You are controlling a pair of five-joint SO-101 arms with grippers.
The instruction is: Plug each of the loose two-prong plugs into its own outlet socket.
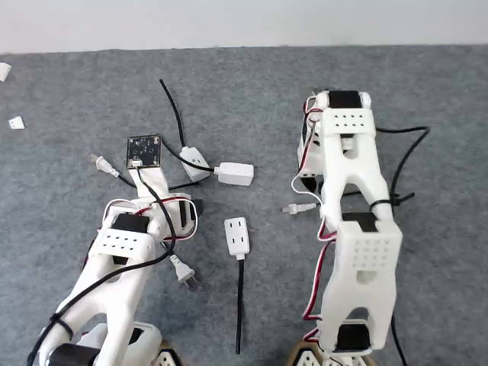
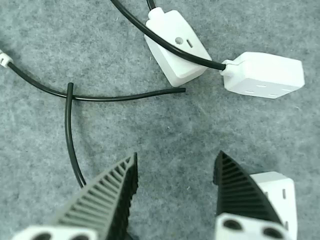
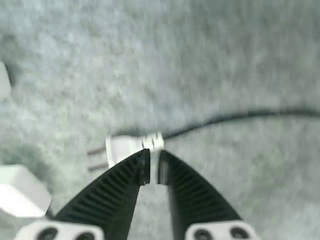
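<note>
The left gripper (image 2: pixel 175 167) hung spread wide above the grey mat (image 2: pixel 45 45). The right gripper (image 3: pixel 154 160), angled low, was nearly shut above the white plug (image 3: pixel 125 147).

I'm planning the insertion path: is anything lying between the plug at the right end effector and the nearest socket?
Nothing visible: only bare carpet lies between the plug at the right end effector and the socket in the high view.

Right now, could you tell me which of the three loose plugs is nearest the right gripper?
The plug by the right arm, just ahead of the right gripper; the other two plugs lie over by the left arm.
</note>
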